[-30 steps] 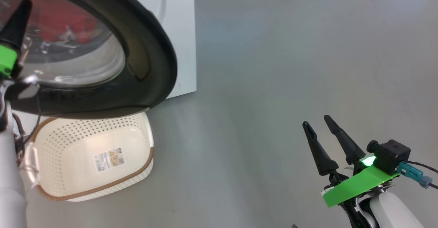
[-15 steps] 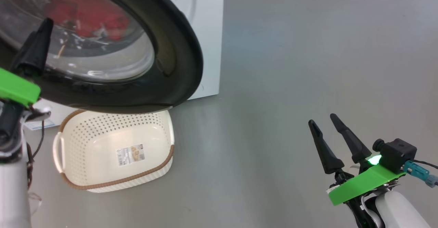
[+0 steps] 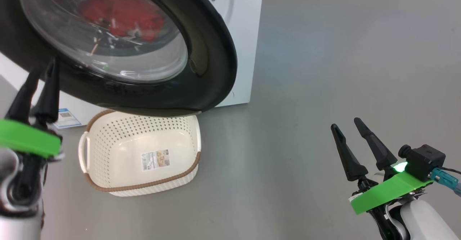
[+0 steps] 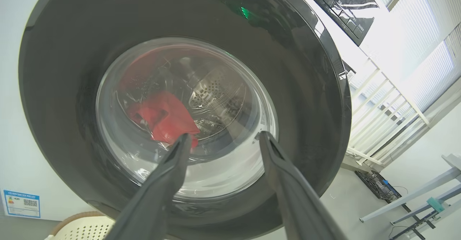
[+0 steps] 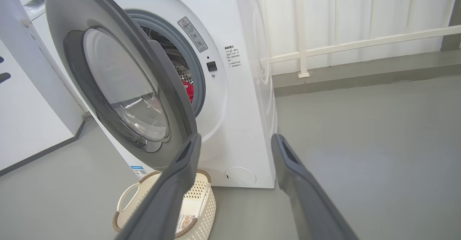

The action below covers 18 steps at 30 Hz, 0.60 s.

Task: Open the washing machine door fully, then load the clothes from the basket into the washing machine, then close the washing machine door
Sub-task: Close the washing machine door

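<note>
The washing machine door [image 3: 212,63] stands partly open, swung out over the basket [image 3: 108,182]. Through its glass, the red clothes [image 3: 119,11] lie in the drum of the white washing machine [image 3: 245,35]; the left wrist view shows the clothes [image 4: 162,119] behind the door [image 4: 54,99]. The basket sits empty on the floor below the door, its paper label showing. My left gripper [image 3: 45,65] is open just in front of the door's lower edge, fingers [image 4: 173,171] not touching it. My right gripper [image 3: 345,123] hangs open and empty far to the right.
In the right wrist view the door [image 5: 119,56] is ajar, with the clothes [image 5: 188,89] inside, the basket [image 5: 207,211] beneath and a round flap [image 5: 240,176] low on the machine. A white cabinet [image 5: 28,107] stands left, and a white railing [image 5: 300,35] behind. Grey floor [image 3: 324,53] lies to the right.
The head camera has turned, shifting the whole scene rightward. My left gripper has moved from in front of the door's glass to its lower edge. The right gripper has barely moved.
</note>
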Available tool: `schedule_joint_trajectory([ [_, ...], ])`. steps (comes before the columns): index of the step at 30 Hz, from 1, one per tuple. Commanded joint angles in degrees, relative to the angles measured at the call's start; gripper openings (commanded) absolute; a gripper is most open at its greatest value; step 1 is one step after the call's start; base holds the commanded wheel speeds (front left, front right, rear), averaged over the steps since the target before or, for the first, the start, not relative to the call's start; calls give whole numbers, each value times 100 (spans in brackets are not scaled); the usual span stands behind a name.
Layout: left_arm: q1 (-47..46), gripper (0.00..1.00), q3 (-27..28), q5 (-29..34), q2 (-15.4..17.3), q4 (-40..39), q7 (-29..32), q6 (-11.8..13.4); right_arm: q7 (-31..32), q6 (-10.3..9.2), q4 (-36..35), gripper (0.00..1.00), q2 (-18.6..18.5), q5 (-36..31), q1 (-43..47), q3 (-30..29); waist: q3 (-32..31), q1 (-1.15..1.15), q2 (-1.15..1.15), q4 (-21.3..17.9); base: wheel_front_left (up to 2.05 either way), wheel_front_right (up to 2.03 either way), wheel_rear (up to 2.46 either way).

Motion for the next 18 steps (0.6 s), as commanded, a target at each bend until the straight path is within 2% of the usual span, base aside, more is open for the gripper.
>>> schedule_joint_trajectory([
  [1, 116, 100, 188, 147, 258, -281, -192, -48, -27, 9, -135, 100, -76, -45, -53, 56, -78, 0, 0, 73, 0, 0, 0],
  [18, 1552, 100, 110, 1041, 101, -680, -1504, -59, -27, 9, -158, 100, -146, -60, 77, 21, -305, 0, 0, 223, 0, 0, 0],
])
